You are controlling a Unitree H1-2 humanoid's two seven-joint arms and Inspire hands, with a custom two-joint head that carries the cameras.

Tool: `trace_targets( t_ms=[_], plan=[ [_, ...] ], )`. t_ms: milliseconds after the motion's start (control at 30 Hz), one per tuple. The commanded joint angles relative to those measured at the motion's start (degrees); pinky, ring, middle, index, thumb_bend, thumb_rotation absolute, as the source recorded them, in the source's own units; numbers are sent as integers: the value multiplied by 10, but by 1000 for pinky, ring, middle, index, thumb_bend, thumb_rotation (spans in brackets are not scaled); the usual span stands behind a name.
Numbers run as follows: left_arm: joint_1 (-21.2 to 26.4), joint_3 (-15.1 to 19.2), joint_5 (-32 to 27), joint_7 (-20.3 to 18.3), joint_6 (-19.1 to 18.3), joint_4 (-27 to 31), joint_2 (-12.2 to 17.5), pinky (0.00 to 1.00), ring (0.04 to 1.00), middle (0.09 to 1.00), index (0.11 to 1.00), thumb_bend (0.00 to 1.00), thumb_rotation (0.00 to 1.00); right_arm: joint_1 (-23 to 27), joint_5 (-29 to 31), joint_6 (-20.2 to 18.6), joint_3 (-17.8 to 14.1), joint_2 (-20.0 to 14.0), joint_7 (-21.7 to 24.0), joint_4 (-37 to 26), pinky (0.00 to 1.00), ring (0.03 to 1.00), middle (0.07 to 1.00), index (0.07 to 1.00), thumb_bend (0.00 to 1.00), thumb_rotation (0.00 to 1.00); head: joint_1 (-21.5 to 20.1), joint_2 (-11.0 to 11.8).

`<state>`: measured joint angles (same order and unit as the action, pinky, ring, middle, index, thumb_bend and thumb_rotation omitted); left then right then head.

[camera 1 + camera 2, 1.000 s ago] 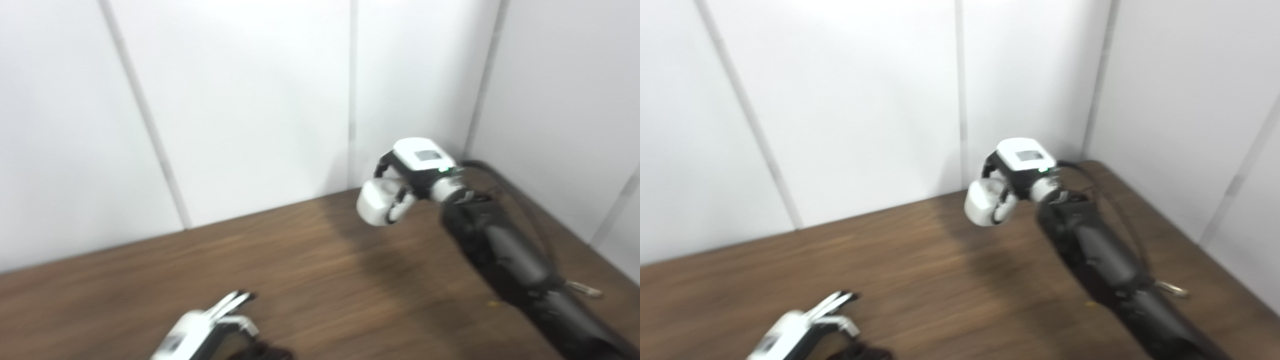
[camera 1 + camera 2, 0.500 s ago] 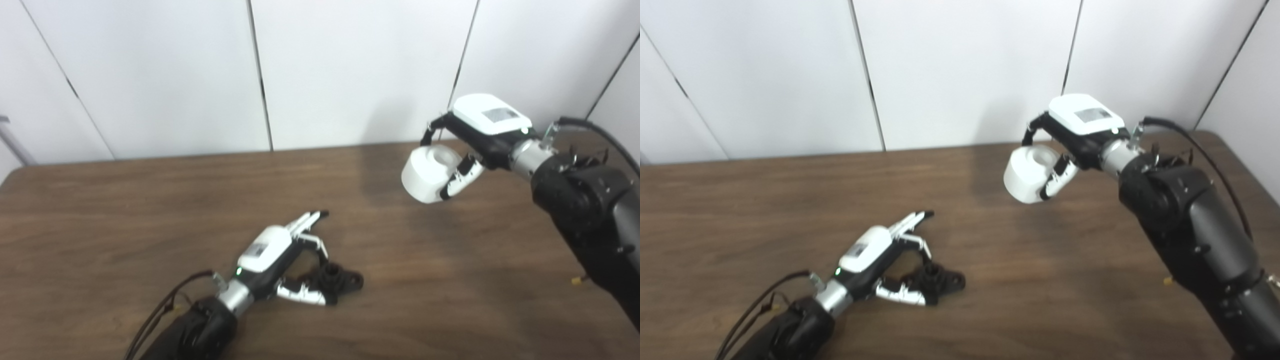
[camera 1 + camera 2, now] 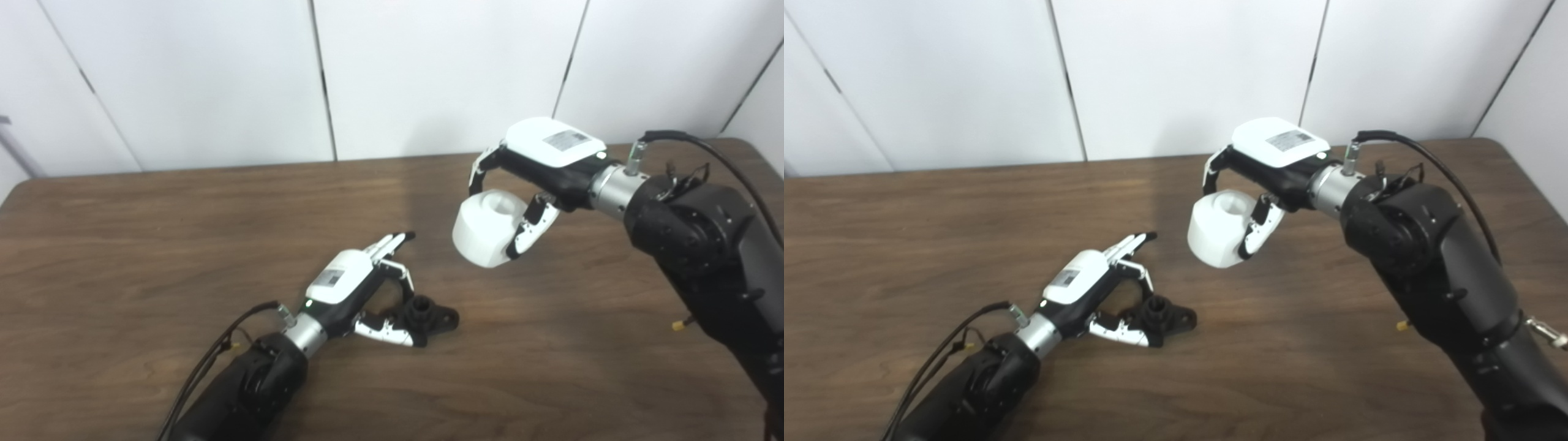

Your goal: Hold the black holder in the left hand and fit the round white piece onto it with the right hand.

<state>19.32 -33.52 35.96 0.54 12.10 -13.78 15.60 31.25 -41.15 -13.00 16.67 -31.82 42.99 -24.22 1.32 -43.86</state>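
R hand (image 3: pixel 539 168) grips white piece (image 3: pixel 488 228) mid-air, center-right of frame. L hand (image 3: pixel 355 294) unclenched around black holder (image 3: pixel 429 313) on worktop (image 3: pixel 122 257), lower center; grasp unclear.

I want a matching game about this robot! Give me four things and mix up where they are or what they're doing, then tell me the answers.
Things:
1. round white piece
2. black holder
3. left robot hand
4. right robot hand

States:
A. lying on the brown table
B. up in the air, held from above
C. low at the table, fingers around a dark part
D. raised, gripping something white

Pairs: 1-B, 2-A, 3-C, 4-D
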Motion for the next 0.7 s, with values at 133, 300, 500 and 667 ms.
trace_targets(
  t_ms=[133,300,500,667],
  plan=[
    [-22,-37,46,-71,-48,-40,-4,949,1000,996,490,524,64,28,-3,19,10,23,-8,-8,721,798,735,479,526,143,3,-3],
    [-22,-36,44,-73,-51,-38,-8,959,1000,996,489,524,63,33,-2,15,20,41,0,-3,749,807,738,480,526,145,7,-5],
    [-21,-38,45,-73,-54,-37,-10,958,1000,998,489,524,65,42,11,21,24,58,-1,11,788,823,736,479,526,145,13,-8],
    [-20,-38,45,-72,-58,-36,-12,955,1000,996,489,524,65,48,5,21,34,70,0,14,794,813,729,479,526,144,14,-9]
  ],
)
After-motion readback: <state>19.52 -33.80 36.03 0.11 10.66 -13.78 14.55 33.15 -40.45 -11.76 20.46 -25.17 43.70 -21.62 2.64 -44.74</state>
